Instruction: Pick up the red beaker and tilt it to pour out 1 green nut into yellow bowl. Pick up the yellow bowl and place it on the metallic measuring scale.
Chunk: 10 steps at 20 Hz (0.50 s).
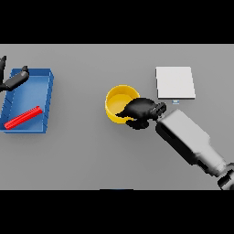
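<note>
At the far left edge the left hand (13,80) shows only in part, its dark fingers bent over the upper left corner of the blue tray (48,98); it seems to hover above the tray's rim rather than rest on it, though the view does not settle this. Inside the tray lies the red beaker (23,117), on its side, its long axis running from lower left to upper right, near the tray's lower edge. Which end is its mouth cannot be told.

Near the middle of the grey table (82,155) stands the yellow bowl (119,98), upright and round, its open top facing up. The right arm comes in from the lower right corner and slants up and to the left, its wrist just right of the bowl. The right hand (140,109) is curled over the bowl's lower right rim, fingers bent round the edge and pinching it.

To the upper right, just beside the bowl but apart from it, lies the metallic measuring scale (175,82), a pale flat square plate. A small mark sits at its lower edge; no writing on it can be read.
</note>
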{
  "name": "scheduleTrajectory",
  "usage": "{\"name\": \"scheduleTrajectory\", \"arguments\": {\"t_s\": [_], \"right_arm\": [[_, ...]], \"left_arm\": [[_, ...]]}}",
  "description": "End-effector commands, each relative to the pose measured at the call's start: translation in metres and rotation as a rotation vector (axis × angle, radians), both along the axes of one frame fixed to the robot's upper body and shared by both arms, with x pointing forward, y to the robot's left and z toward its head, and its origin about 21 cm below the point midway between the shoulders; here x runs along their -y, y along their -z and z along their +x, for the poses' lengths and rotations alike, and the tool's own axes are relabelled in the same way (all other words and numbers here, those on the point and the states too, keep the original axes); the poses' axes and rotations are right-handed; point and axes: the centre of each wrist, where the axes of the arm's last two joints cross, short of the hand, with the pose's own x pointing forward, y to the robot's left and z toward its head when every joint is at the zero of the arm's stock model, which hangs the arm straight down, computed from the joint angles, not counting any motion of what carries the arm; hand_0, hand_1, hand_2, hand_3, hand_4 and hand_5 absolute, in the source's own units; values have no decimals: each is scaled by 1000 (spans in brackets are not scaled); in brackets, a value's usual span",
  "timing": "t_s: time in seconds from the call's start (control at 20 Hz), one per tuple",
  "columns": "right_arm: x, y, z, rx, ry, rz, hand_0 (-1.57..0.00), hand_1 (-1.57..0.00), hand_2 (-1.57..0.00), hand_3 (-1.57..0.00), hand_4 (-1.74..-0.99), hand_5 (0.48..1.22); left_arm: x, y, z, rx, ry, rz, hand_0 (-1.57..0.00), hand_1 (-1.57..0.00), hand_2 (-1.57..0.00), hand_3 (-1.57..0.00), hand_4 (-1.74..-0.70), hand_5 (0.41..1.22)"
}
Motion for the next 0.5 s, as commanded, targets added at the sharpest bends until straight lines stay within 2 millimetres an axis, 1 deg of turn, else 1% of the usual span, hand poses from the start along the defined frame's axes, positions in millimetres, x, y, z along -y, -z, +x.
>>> {"name": "scheduleTrajectory", "arguments": {"t_s": [0.0,0.05,0.1,0.15,0.25,0.3,0.35,0.4,0.45], "right_arm": [[0,0,0,-7,-3,-8,-1223,-1200,-1183,-932,-1628,1137],[1,-3,2,-16,1,-5,-1292,-1274,-1261,-1019,-1649,1154],[0,-2,2,-15,2,-6,-1348,-1333,-1283,-1092,-1667,1167],[4,-5,2,-19,0,-2,-1393,-1381,-1314,-1142,-1682,1178],[3,-5,-1,-10,12,-1,-1457,-1449,-1387,-1170,-1703,1193],[3,-6,1,-7,16,3,-1480,-1474,-1424,-1176,-1711,1199],[5,-8,0,-8,11,5,-1498,-1493,-1453,-1181,-1717,1203],[2,-13,0,3,10,6,-1513,-1509,-1453,-1192,-1722,1207],[7,-19,0,-3,3,24,-1524,-1521,-1470,-1192,-1726,1210]], "left_arm": [[-4,0,-1,1,3,-2,1,1,1,1,-799,727],[-4,-1,1,-4,1,2,1,1,1,1,-799,727],[-5,-1,1,0,3,0,1,1,1,1,-800,726],[-4,-3,0,4,6,0,1,1,1,1,-802,725],[-4,-5,0,3,0,-7,1,1,1,1,-804,726],[-5,-5,-2,4,0,-8,1,1,1,1,-806,724],[-1,-5,-1,0,3,-2,1,1,1,1,-805,725],[0,-4,0,2,7,4,1,1,1,1,-803,725],[-1,-2,-1,-1,9,7,1,1,1,1,-802,724]]}}
